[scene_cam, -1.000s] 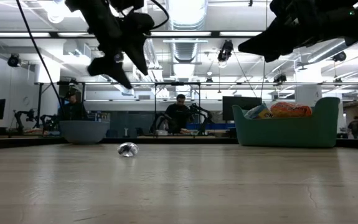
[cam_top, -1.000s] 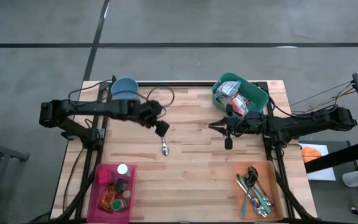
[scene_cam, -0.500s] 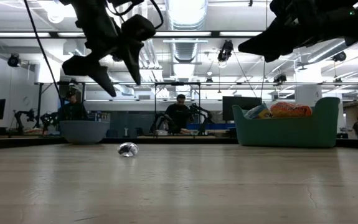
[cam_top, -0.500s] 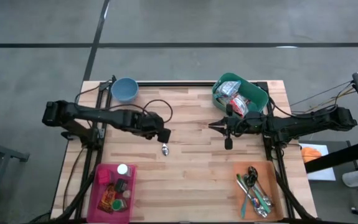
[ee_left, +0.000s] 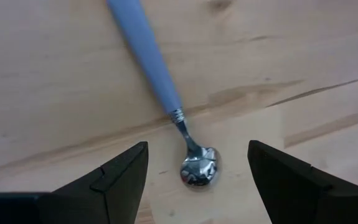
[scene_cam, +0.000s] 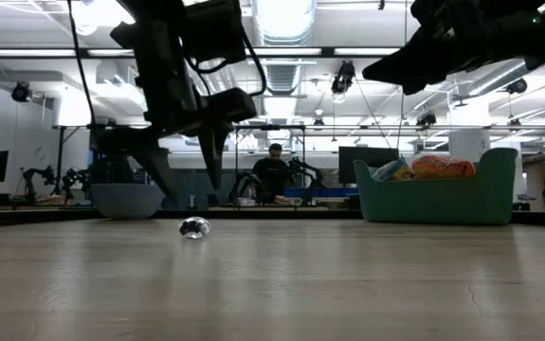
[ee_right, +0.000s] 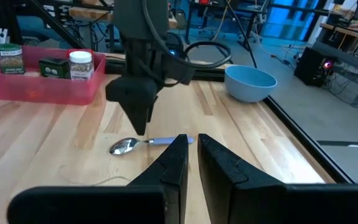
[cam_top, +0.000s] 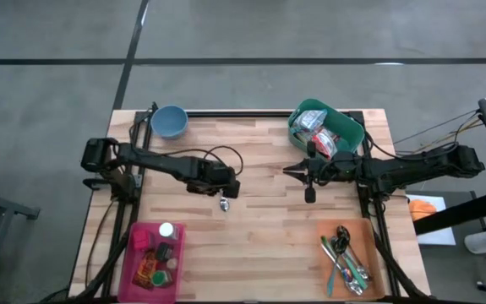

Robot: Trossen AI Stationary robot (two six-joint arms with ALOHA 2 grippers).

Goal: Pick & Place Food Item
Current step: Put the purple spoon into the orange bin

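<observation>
Hovering over the spoon (ee_left: 166, 99), left gripper (ee_left: 194, 180) spread wide and empty; right gripper (ee_right: 191, 163) closed, empty.

Counter (cam_top: 268, 236): one, wooden.
Robot arms: two, each ending in one hand: left hand (cam_top: 226, 187), right hand (cam_top: 309, 196).
Loose spoon (cam_top: 223, 203): one, blue-handled.
Blue bowl (cam_top: 169, 122): one.
Green bin (cam_top: 348, 127): one, holding packets, number unclear.
Pink bin (cam_top: 129, 263): one, with several small jars and tins.
Orange tray (cam_top: 374, 270): one, carrying a heap of cutlery, uncounted.
</observation>
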